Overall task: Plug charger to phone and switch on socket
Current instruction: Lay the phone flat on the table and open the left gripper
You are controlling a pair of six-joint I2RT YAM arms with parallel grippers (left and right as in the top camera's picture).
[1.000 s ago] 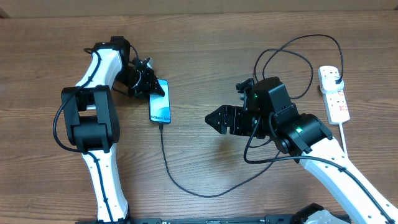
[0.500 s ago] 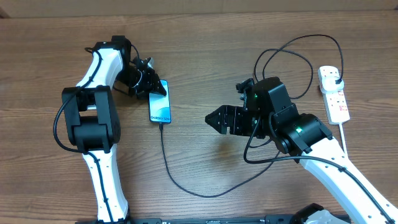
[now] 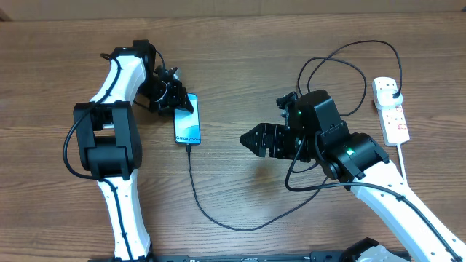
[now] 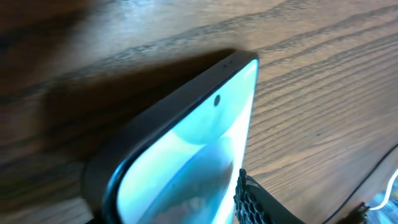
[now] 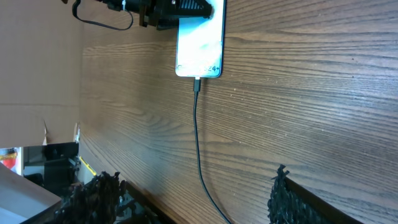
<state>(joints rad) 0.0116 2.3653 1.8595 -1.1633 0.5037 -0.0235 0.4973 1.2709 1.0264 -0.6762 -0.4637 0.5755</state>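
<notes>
The phone [image 3: 187, 121] lies flat on the wooden table with its light blue screen up. The black charger cable [image 3: 195, 191] is plugged into its near end. The cable loops across the table to a black plug [image 3: 393, 89] in the white socket [image 3: 394, 116] at the far right. My left gripper [image 3: 180, 100] is partly open at the phone's far end. In the left wrist view the phone [image 4: 193, 149] fills the space between the fingers. My right gripper [image 3: 250, 140] is open and empty, hovering right of the phone. In the right wrist view the gripper [image 5: 196, 177] is above the cable [image 5: 198, 143], and the phone [image 5: 199, 43] lies ahead.
The socket's white cord [image 3: 402, 161] runs toward the front right beside my right arm. Cable loops [image 3: 342, 65] lie behind the right arm. The table's edge and a floor area show at the left of the right wrist view [image 5: 37, 155].
</notes>
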